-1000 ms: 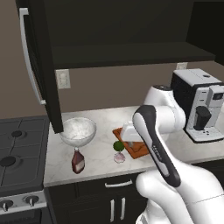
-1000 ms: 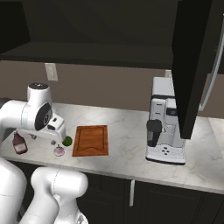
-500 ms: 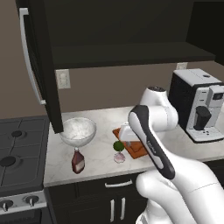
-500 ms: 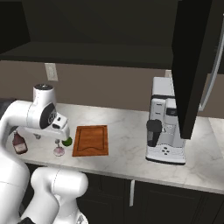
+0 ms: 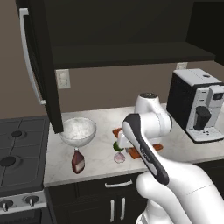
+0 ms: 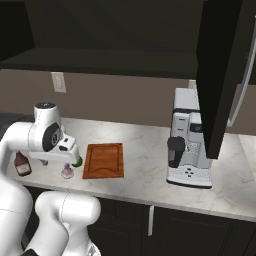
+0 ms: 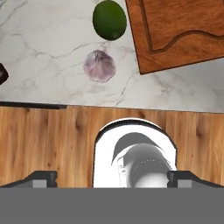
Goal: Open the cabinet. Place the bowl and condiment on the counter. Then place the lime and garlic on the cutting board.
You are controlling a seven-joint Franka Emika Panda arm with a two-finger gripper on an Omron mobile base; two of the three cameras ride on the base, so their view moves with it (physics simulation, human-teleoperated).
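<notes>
The cabinet stands open, its door (image 5: 39,65) swung out to the left and its shelf dark. On the counter (image 5: 100,127) sit the marbled white bowl (image 5: 78,130) and, in front of it, the dark-red condiment (image 5: 78,161). The green lime (image 7: 109,19) and pale garlic (image 7: 99,66) lie one behind the other just left of the cutting board (image 6: 104,160), near the counter's front edge. My gripper (image 7: 114,179) hangs open above that edge, looking down on the lime and garlic, holding nothing. In the left base view my arm covers most of the board.
A coffee machine (image 6: 189,150) stands on the counter to the right of the board. The black gas stove (image 5: 17,153) adjoins the counter on the left. The cabinet's right door (image 6: 220,75) hangs open above the coffee machine. Wooden floor (image 7: 52,144) shows below the counter edge.
My arm has swung a little and the hand has shifted slightly over the lime and garlic. The jaws stay open. Nothing on the counter has moved.
</notes>
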